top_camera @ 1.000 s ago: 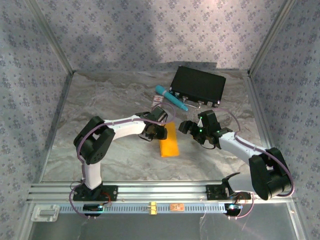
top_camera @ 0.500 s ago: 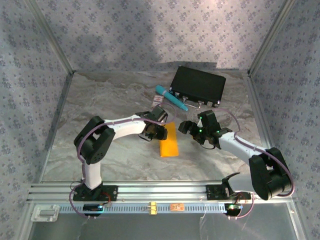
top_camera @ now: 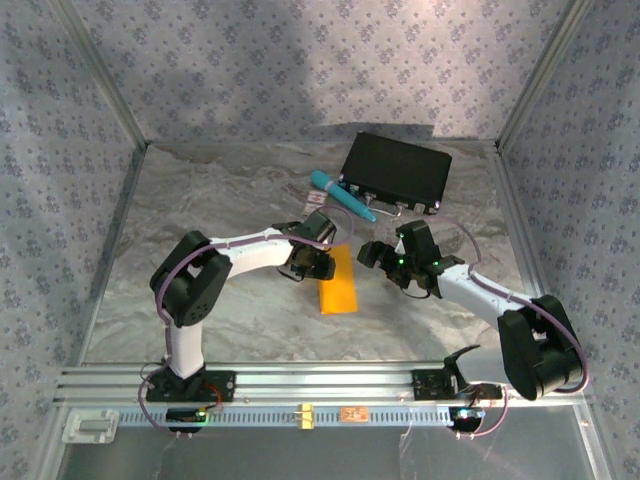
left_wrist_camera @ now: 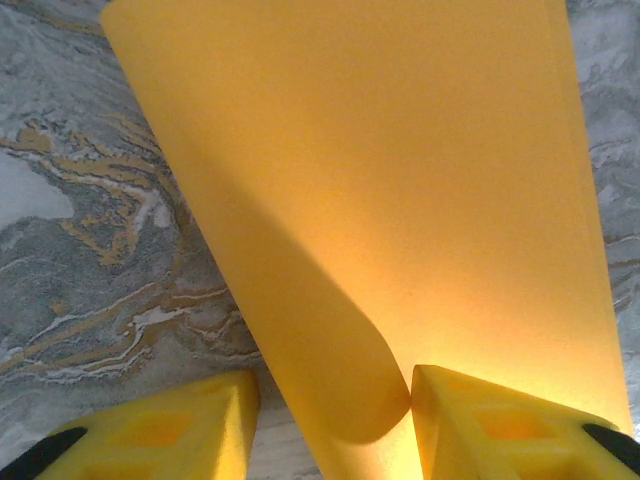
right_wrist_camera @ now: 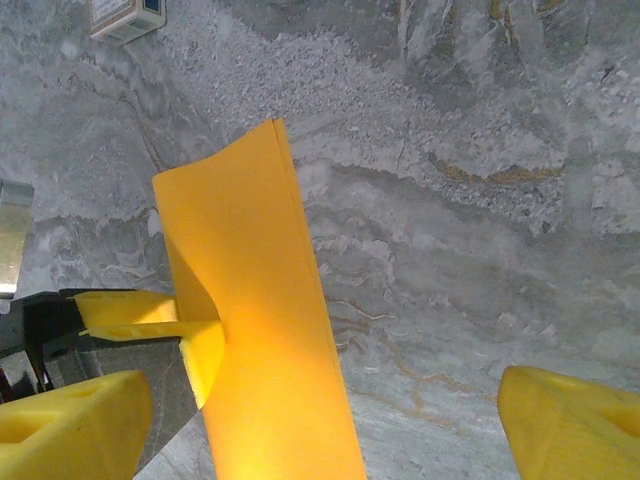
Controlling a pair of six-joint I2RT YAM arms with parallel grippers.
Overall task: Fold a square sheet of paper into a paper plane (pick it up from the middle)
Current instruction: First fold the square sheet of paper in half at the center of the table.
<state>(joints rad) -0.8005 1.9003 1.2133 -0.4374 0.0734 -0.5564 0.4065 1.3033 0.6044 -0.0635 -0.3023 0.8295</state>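
Observation:
The square sheet of paper (top_camera: 338, 283) is orange-yellow and lies on the marble table, doubled over lengthwise into a narrow strip. One half curls over the other in a soft rounded fold (left_wrist_camera: 330, 340). My left gripper (top_camera: 316, 262) sits at the strip's far left edge, jaws partly apart. The rounded fold lies between its fingers (left_wrist_camera: 335, 432); the right fingertip (left_wrist_camera: 470, 410) touches it, and bare table shows beside the left one. My right gripper (top_camera: 386, 254) hovers just right of the strip, wide open, with the paper (right_wrist_camera: 260, 340) low between its fingers (right_wrist_camera: 320, 440).
A black case (top_camera: 396, 172) stands at the back right, with a teal pen (top_camera: 341, 195) leaning along its left side. A small white-and-red card (top_camera: 316, 203) lies just behind the left gripper. Patterned walls close in the table on three sides.
The left gripper has stayed still against the fold. The paper and the right arm stay where they were.

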